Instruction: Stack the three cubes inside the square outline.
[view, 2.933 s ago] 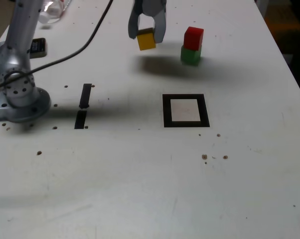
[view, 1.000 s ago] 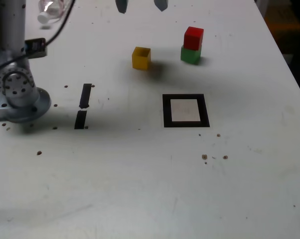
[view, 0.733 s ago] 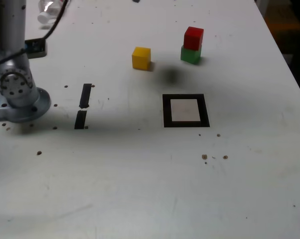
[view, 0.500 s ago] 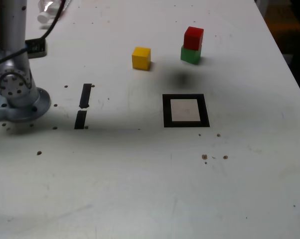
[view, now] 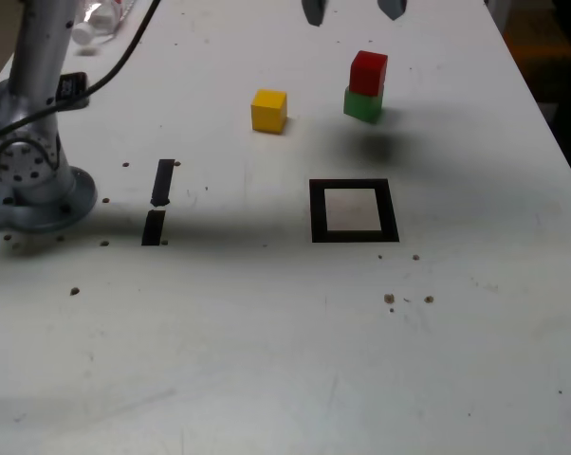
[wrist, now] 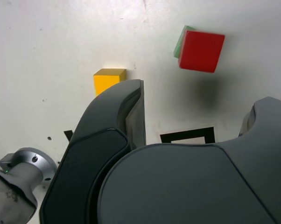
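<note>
Lighting's pretty even and bright, looks like it comes from overhead. The white table (view: 267, 360) is a bit washed out in the wrist view. Soft, fuzzy shadows: a dark blob just beside the red cube (view: 368, 72), and a long band running from the arm's base (view: 34, 194). The exterior view is slightly soft and grainy.

Three cubes, one square outline, two tape strips, one arm.

One yellow cube (view: 268, 110), one red cube (view: 368, 72) and one green cube (view: 362, 104); one black square outline (view: 353, 210); two short black tape strips (view: 158, 203); one gripper (view: 353, 9) with two fingertips showing; one silver arm base (view: 34, 180).
</note>
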Tool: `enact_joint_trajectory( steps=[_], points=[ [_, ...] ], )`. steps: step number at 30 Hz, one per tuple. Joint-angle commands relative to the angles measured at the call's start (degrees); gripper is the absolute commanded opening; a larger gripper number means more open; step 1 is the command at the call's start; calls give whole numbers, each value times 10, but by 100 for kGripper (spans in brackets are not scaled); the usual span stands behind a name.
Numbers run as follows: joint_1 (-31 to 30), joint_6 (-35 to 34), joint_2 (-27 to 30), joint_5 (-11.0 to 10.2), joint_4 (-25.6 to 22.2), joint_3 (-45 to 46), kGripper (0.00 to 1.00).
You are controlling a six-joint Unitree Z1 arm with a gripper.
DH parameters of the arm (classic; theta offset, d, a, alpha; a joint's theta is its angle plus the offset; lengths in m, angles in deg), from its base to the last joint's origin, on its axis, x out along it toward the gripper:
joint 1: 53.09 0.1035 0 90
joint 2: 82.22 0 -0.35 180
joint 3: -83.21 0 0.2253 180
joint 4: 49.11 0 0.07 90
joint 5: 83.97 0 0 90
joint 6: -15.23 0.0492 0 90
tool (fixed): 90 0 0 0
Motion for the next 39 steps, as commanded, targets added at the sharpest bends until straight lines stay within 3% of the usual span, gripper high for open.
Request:
enact_joint_trajectory(
  steps=[1, 39],
  points=[
    [-1, 2, -10, 0, -9, -9, 84],
    [26, 5, -127, -3, -1, -24, 84]
  ],
)
